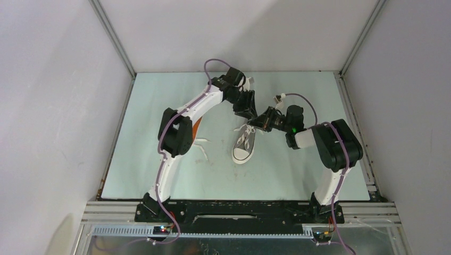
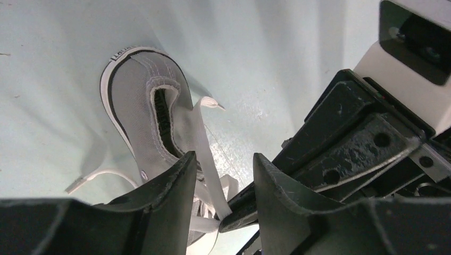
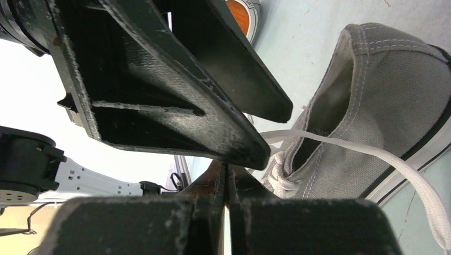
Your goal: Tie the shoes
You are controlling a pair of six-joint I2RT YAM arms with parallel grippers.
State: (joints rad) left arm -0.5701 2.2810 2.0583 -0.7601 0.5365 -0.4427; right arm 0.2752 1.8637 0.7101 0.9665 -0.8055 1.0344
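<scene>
Lace of soft, light canvas sneaker looks limp and slippery; pinch it midway. Right end effector is clamped closed, apparently on it; left end effector sits half-spread around it.

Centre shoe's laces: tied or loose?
Loose: no bow shows; one lace end lies free on the table, another strand rises off the shoe.

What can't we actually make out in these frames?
- The second shoe: in the top view the left arm covers all but an orange sliver; the right wrist view cuts it off at the top edge.
- Whether the right pincer grips the lace: in the right wrist view its tips are hidden behind the left pincer.
- The middle shoe lacing up close: the pincers block it in the wrist views.
</scene>
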